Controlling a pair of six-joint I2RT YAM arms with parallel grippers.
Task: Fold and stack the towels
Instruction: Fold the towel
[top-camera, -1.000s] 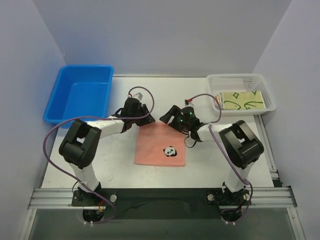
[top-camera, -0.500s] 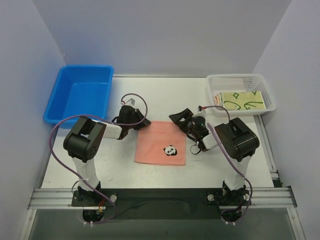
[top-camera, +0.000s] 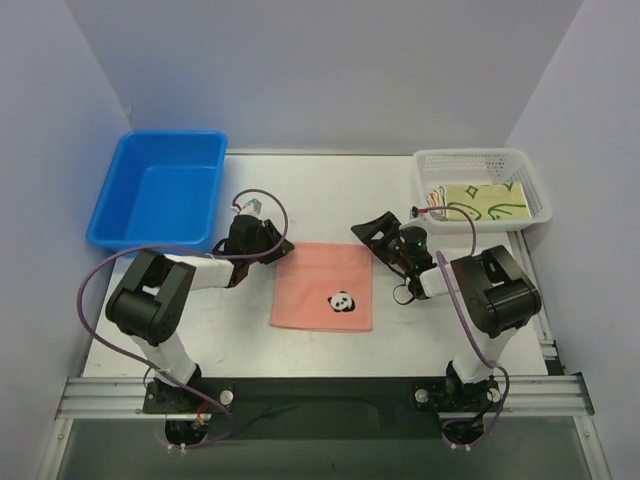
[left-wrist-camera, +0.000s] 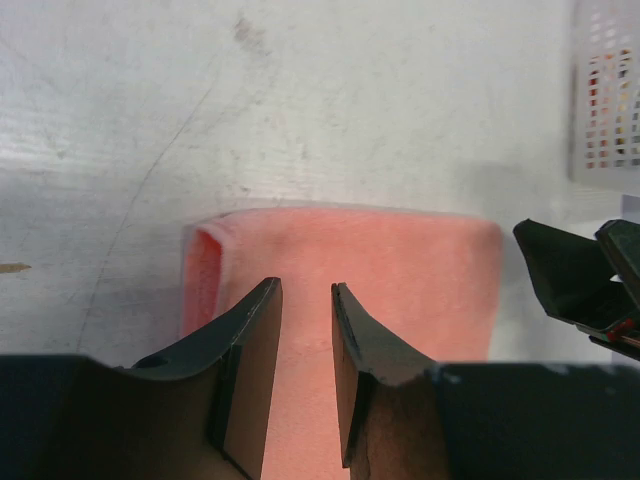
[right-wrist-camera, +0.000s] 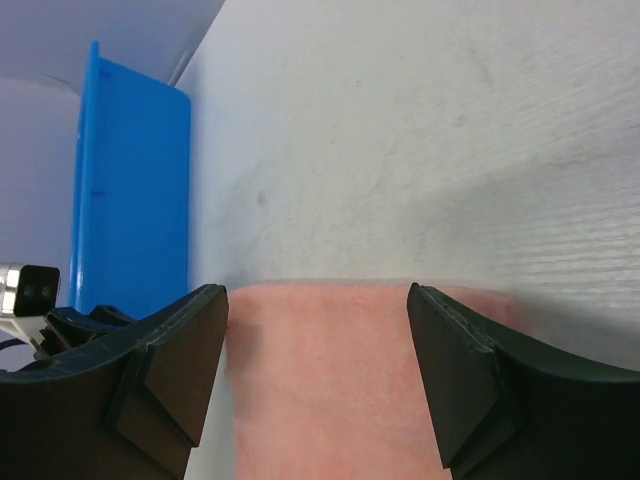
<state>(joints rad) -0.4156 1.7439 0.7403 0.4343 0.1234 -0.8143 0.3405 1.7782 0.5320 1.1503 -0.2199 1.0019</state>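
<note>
On the tabletop, the work is judged to be well advanced but not finished. The blue bin at the far left is seen with nothing in it. In the white basket at the far right a stack has been laid: a pale green towel with dark-green outlines lies folded on top. Coloured edges of further cloths are seen beneath it at its left end; their number cannot be told.

One salmon-pink towel lies flat at the middle of the tabletop, between the two arms and well apart from the basket. A doubled layer is shown at its left edge in the left wrist view, so at least one fold is taken to have been made. Whether a further fold is wanted cannot be judged, and the carrying to the stack is not yet done.

The right claw is held wide just beside the towel's far right corner. In its own view the far edge of the cloth is framed between the jaws, and nothing is gripped. The left claw is set at the far left corner with only a narrow gap. No cloth is seen pinched in it.

A small panda patch is shown on the towel's near half.
</note>
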